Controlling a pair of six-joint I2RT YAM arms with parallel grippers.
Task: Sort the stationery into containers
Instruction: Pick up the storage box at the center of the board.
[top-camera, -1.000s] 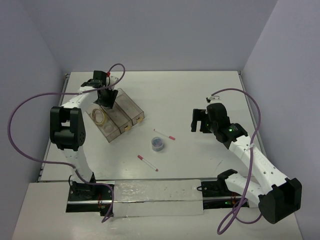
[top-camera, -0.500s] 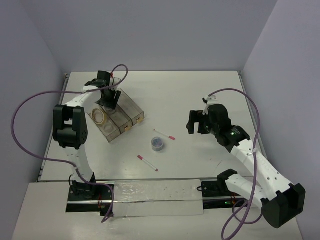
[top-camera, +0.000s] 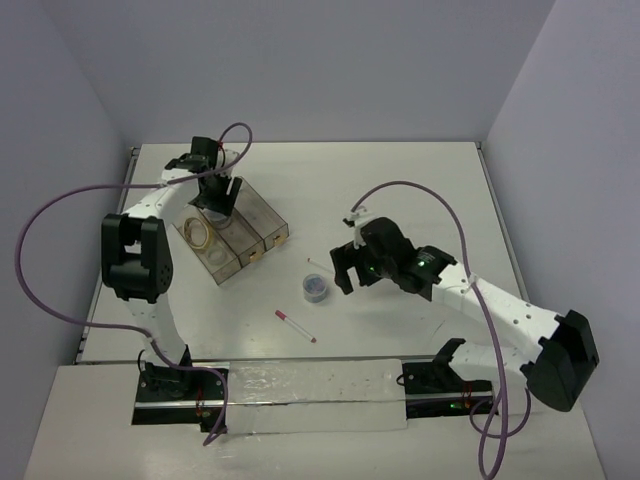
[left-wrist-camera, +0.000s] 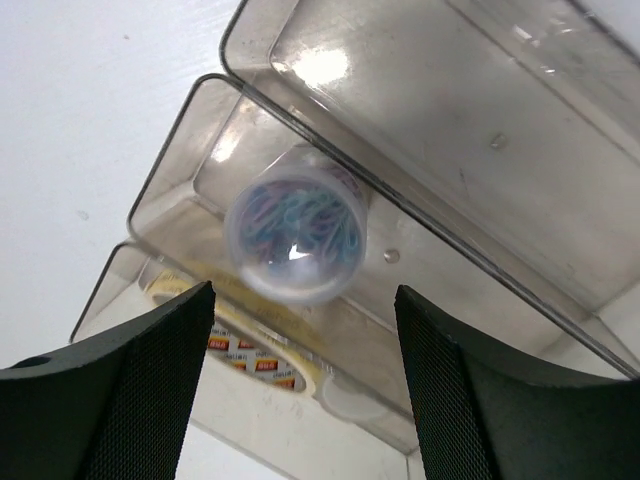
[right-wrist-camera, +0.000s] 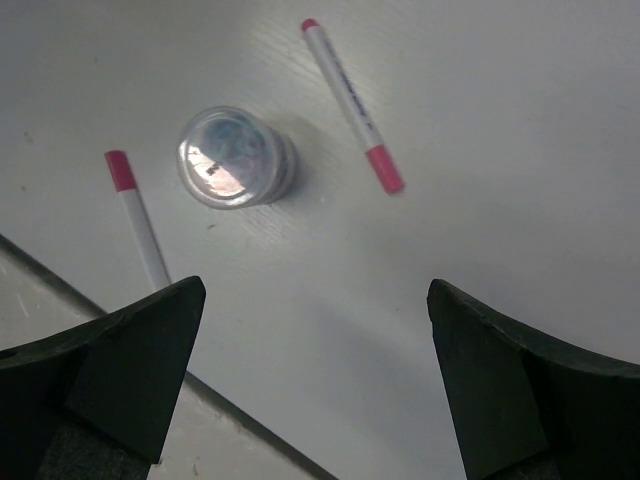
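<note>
Clear brownish bins: left gripper hangs over their far end, jaws wide open and empty. A paper-clip tub sits below it in the middle bin, and a tan tape ring is in the bin beside that. Right gripper hangs over the worktop, jaws wide open and empty, to the right of the second tub, with a red-capped pen and another pen lying on either side of it, neither touching it.

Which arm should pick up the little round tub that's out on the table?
Right. The right gripper, open, hangs just beside the tub, which shows in its wrist view; the left gripper is far off over the bins, above a second tub.
</note>
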